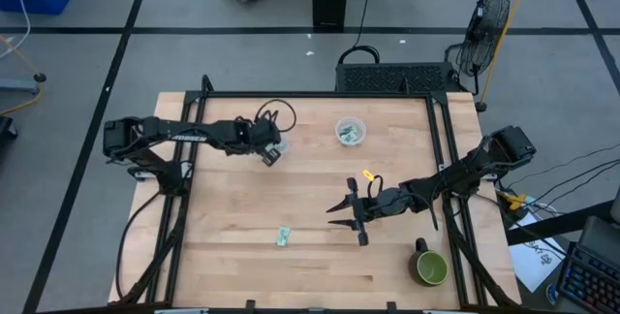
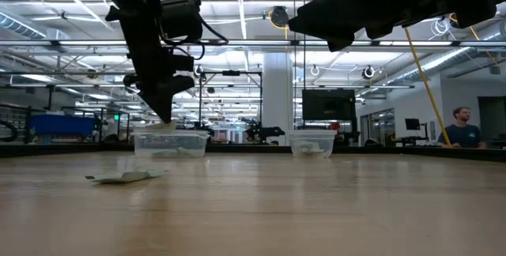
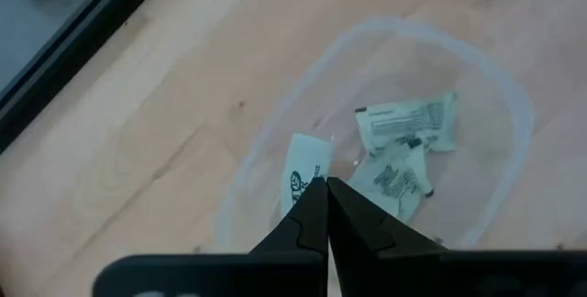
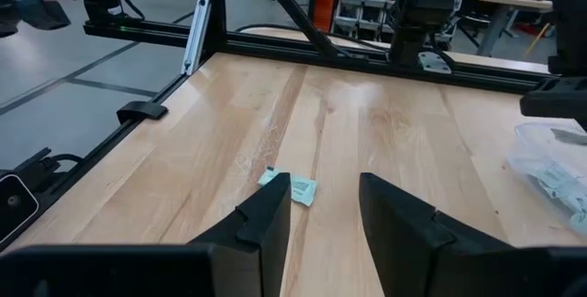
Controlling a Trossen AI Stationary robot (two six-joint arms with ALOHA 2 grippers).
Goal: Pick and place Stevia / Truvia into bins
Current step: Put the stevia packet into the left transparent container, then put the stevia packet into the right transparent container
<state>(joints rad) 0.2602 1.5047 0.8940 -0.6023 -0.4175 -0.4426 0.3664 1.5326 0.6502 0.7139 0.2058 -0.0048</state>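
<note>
The clear oval tub [image 3: 514, 104] holds two pale green-and-white sachets [image 3: 408, 123]; in the high view my left gripper [image 1: 272, 152] hides it. That gripper [image 3: 326, 187] hangs just above the tub [image 2: 170, 141], shut on a third sachet [image 3: 307, 164]. The round clear cup [image 1: 351, 132] holds more sachets and stands by the far edge. One loose sachet [image 1: 283, 236] lies flat on the table near the front, also seen from the right wrist [image 4: 293, 187]. My right gripper [image 1: 349, 212] hovers open above the table, right of that sachet. My left gripper pinches a white and green sachet by its end [image 3: 312, 180] between its two fingertips, coming from above and pointing down. The sachet hangs below the fingers over the inside of the tub, beside the two sachets lying there.
A dark green mug [image 1: 431, 268] stands at the near right corner. A black frame rail [image 1: 320, 96] runs around the table. A person [image 2: 462, 127] sits in the room beyond the table. Bare wood lies between the loose sachet and the containers.
</note>
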